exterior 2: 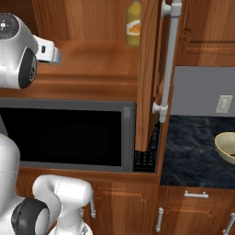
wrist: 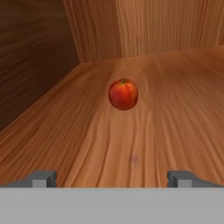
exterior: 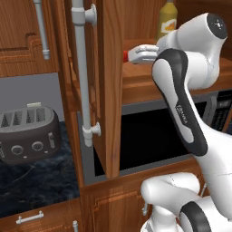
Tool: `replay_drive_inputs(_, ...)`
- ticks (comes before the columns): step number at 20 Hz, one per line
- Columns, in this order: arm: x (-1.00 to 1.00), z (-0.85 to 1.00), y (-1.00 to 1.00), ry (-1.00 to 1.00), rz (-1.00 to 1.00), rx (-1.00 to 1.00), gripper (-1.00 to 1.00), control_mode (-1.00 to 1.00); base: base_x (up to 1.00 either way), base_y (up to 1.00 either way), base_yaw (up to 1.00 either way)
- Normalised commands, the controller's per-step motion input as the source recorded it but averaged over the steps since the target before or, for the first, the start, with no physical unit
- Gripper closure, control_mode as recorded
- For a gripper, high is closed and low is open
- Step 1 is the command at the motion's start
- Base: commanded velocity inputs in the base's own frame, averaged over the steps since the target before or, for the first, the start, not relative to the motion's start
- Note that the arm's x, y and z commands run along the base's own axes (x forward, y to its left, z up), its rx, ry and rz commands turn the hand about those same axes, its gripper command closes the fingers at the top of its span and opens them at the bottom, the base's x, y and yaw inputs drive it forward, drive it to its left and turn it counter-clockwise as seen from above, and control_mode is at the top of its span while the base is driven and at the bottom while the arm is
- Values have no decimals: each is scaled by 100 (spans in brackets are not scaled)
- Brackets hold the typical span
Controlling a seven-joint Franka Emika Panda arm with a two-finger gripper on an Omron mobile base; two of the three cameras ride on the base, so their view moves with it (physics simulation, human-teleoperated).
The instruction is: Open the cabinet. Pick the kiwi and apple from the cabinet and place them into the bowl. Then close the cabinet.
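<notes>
The gripper (wrist: 112, 177) is reaching into the open cabinet (exterior: 111, 81), its jaws spread wide and holding nothing. The apple (wrist: 123, 93) is sitting ahead on the cabinet shelf, nearly centred between the fingertips, well beyond them. Judged best: advancing straight and level, closing only once the fingers are flanking the fruit's widest part.

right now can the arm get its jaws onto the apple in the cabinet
Probably yes. In the hand view the apple sits alone on the bare wooden shelf, straight ahead of the gripper, whose jaws stand wide open. Nothing lies between them, and the cabinet door is swung out of the way.
</notes>
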Motion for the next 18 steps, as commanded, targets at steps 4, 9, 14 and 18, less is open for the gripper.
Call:
replay_drive_inputs(4,40,-4,15,2,0,0,-100,-100,0,0,0)
replay_drive_inputs(9,39,-8,14,0,0,0,-100,-100,0,0,0)
replay_drive_inputs(14,31,-10,5,0,0,0,-100,-100,0,0,0)
replay_drive_inputs(18,34,-8,0,0,0,0,-100,-100,0,0,0)
